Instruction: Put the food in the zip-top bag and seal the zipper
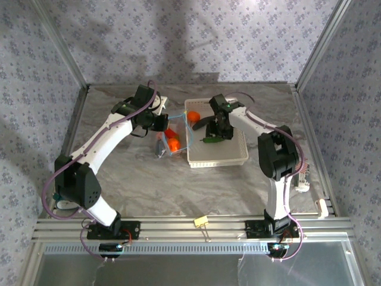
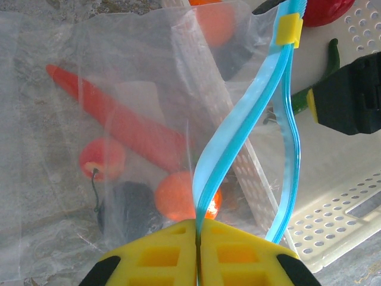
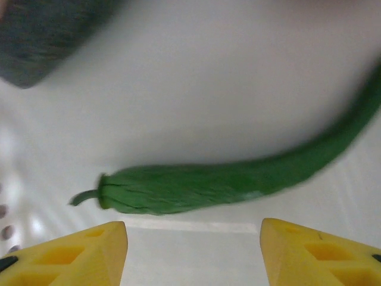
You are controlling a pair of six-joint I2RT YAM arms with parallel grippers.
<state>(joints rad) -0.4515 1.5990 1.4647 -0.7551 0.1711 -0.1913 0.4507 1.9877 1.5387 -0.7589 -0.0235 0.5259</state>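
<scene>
— What did the left gripper (image 2: 196, 231) have?

— Its yellow fingers (image 2: 161, 256) were pressed together on the zipper (image 2: 238, 131), the light blue strip running up from the seam between them and splitting into two bands. A small yellow slider (image 2: 290, 30) sat on the strip at the far end.

— And the zip-top bag (image 2: 71, 71)?

— It lay just ahead of that gripper, beside the white basket (image 1: 217, 158). Through the plastic showed a long red vegetable, a round orange fruit (image 2: 178, 196), a reddish round fruit (image 2: 102, 158) and a dark piece (image 2: 128, 205).

— The right gripper (image 3: 193, 238)?

— Spread wide, holding nothing, low over the basket floor. The green vegetable (image 3: 196, 187) lay crosswise just beyond its fingertips, stem toward the left finger, tail curving up past the right one, touching neither.

— Anything else in the basket?

— A red pepper (image 2: 324, 12) near its far wall, and an orange piece (image 1: 194, 115) in the far left corner.
</scene>
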